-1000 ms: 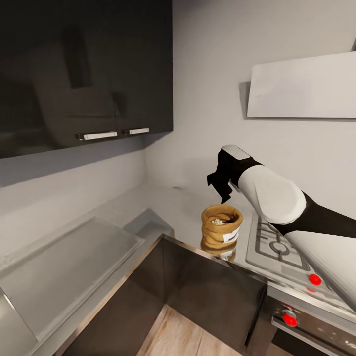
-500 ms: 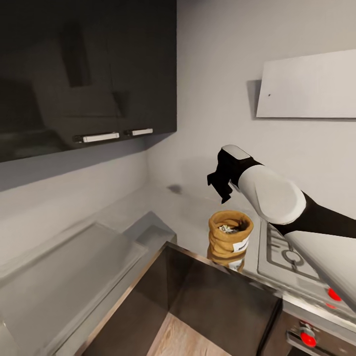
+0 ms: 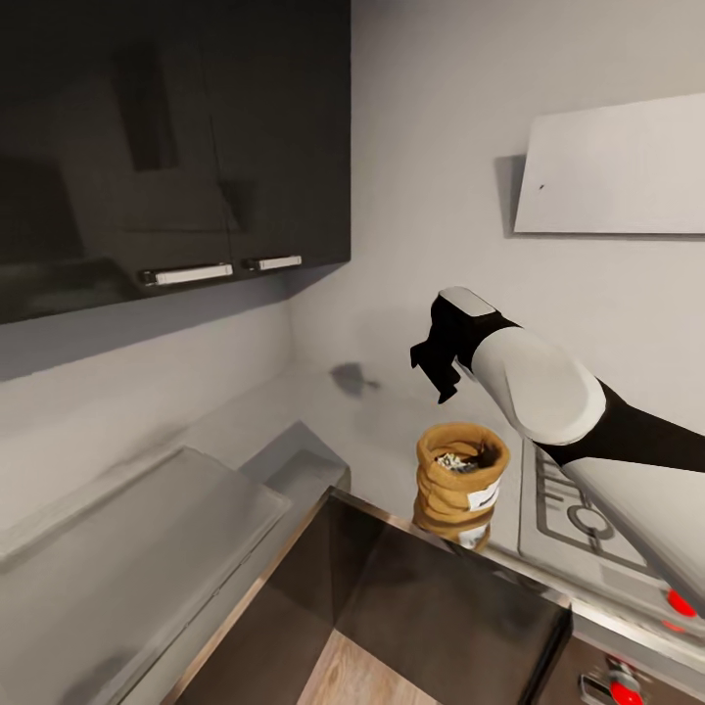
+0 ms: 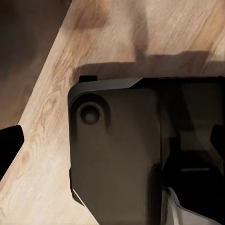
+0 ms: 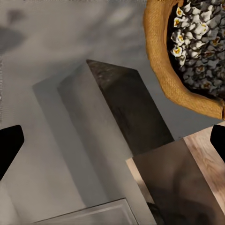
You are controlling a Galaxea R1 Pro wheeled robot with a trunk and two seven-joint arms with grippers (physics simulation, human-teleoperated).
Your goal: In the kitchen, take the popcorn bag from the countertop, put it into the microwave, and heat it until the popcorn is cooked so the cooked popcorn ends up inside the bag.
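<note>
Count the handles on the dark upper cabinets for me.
2: a longer handle on the left door's lower edge and a shorter handle just right of it. More may lie outside the view.

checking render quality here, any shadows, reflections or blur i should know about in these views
Head view: the right gripper casts a soft shadow on the wall; the popcorn bag mirrors in the glossy countertop. Right wrist view: the bag's rim is sharp, the counter hazy. Left wrist view: dark shadows on the wood floor.
</note>
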